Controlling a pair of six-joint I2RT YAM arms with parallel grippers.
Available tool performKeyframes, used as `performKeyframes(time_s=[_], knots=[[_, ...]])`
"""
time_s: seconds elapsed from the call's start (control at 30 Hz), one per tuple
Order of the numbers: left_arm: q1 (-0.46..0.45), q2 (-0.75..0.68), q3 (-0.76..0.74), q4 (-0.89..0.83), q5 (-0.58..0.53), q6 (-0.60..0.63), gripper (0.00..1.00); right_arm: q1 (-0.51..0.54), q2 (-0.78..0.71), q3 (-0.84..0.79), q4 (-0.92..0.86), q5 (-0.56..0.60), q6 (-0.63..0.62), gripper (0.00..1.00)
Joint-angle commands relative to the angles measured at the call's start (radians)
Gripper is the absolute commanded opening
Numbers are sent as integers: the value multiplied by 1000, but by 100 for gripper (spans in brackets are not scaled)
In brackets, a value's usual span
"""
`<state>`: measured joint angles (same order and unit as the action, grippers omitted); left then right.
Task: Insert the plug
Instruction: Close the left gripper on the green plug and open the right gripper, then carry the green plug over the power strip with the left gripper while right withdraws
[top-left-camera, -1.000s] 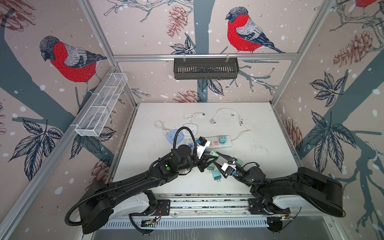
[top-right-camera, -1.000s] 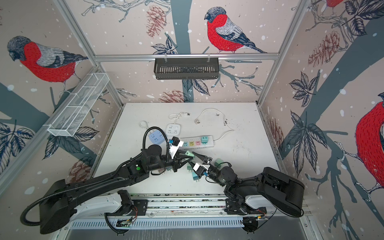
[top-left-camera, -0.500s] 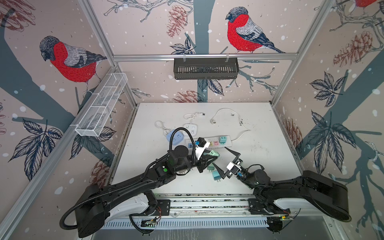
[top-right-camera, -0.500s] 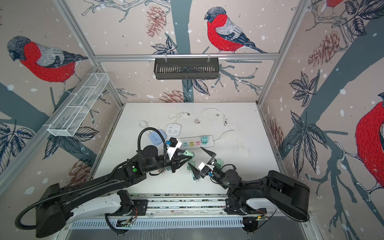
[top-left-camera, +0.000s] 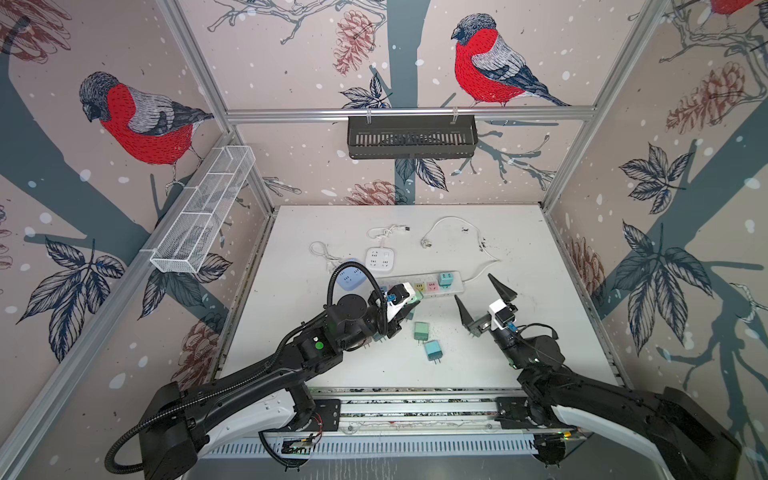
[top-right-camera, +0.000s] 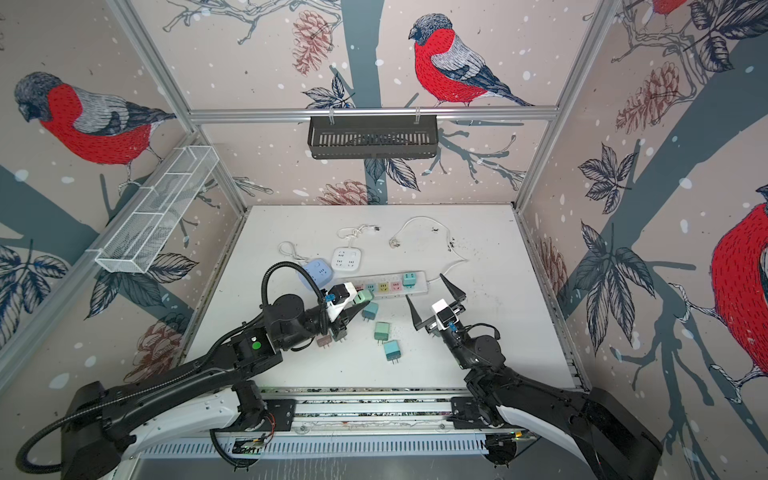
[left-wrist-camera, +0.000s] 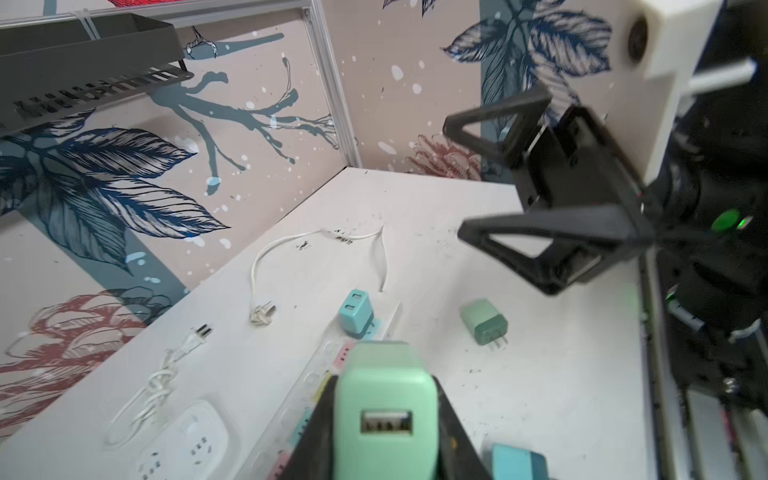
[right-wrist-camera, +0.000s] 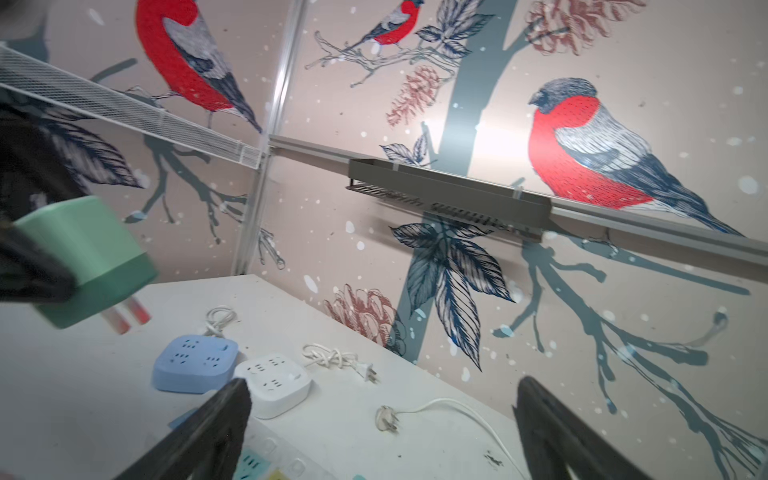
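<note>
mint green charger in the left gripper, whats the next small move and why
Probably lower the left gripper to line the mint green charger up over a free socket on the power strip. It is held well above the strip, only the end socket holds a teal charger, and the right gripper stands open, clear.

1. In both top views the camera sits high above the front edge of the table (top-left-camera: 519, 249). It looks down and toward the back wall, from far enough to take in the whole table and both arms. The two views share almost the entire scene.
2. The left wrist camera rides just behind the left gripper (left-wrist-camera: 384, 382), well above the table. It faces the back right corner, with the plug (left-wrist-camera: 386, 415) very near the lens.
3. The right wrist camera rides just behind the right gripper (right-wrist-camera: 382, 386), tilted up toward the back left corner.
4. Both wrist views share the black shelf (right-wrist-camera: 449, 187) and the plug.
</note>
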<state>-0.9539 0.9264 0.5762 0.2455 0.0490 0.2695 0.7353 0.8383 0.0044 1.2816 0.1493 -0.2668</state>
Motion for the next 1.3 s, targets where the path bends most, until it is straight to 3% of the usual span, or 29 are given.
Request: performKeyframes(time_s=[0.0, 0.17, 0.27, 0.47, 0.63, 0.97, 1.27], knots=[[1, 9, -14, -2, -9, 188, 0, -84, 0, -26, -64, -13, 177, 100], [4, 15, -109, 130, -37, 301, 0, -164, 99, 6, -61, 55, 255, 100], [26, 32, -112, 122, -14, 350, 0, -200, 190, 35, -34, 95, 279, 100], [258, 97, -79, 95, 297, 297, 0, -229, 292, 43, 52, 131, 306, 100], [314, 216, -35, 85, 357, 309, 0, -245, 295, 53, 34, 143, 329, 100], [328, 385, 78, 2, 487, 488, 0, -307, 302, 61, 19, 94, 392, 100], [328, 626, 336, -151, 521, 527, 0, -389, 324, 83, -3, 14, 460, 100]])
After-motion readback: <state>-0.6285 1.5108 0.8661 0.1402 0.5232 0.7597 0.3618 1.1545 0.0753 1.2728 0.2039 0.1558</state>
